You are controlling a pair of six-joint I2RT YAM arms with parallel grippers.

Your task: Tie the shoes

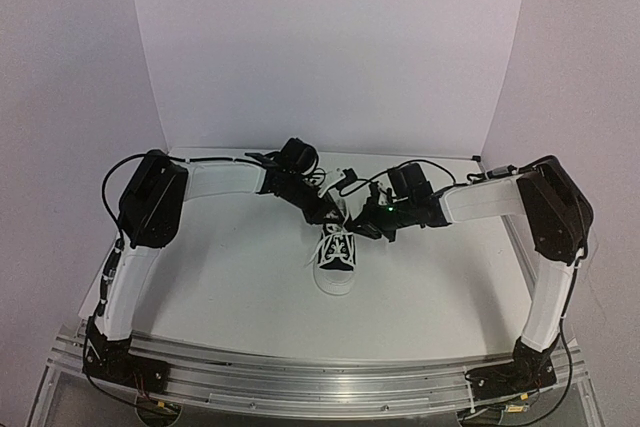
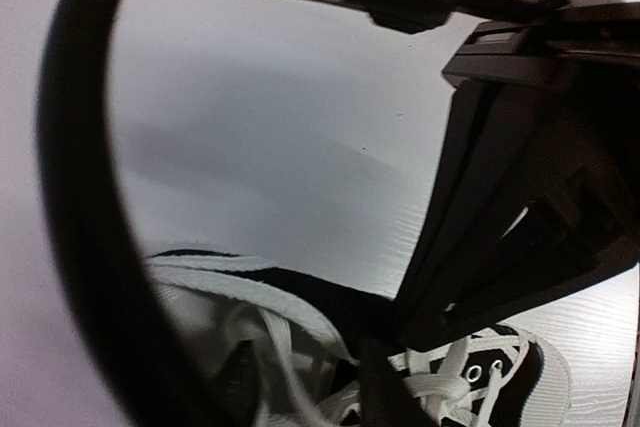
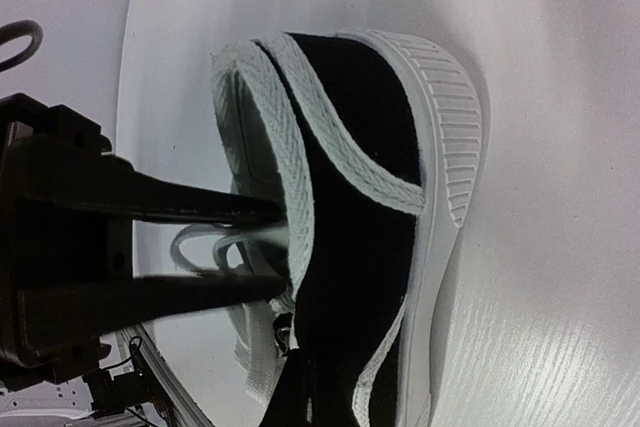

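The black canvas sneaker [image 1: 337, 259] stands mid-table with its white toe cap toward the arms, and its white laces [image 1: 322, 243] lie loose over the tongue. My left gripper [image 1: 327, 214] is over the shoe's heel opening. In the left wrist view its dark fingertips [image 2: 386, 393] stand apart over the opening with lace strands [image 2: 268, 339] between them; the gripper [image 2: 315, 383] looks open. My right gripper [image 1: 367, 228] reaches in from the right. In the right wrist view it [image 3: 281, 247] is closed at the shoe's collar [image 3: 300, 187].
The two wrists meet closely over the shoe; the right gripper's body [image 2: 520, 197] fills the right of the left wrist view. A black cable [image 2: 80, 197] arcs on its left. White walls [image 1: 330, 47] enclose the back and sides of the white table [image 1: 230, 287].
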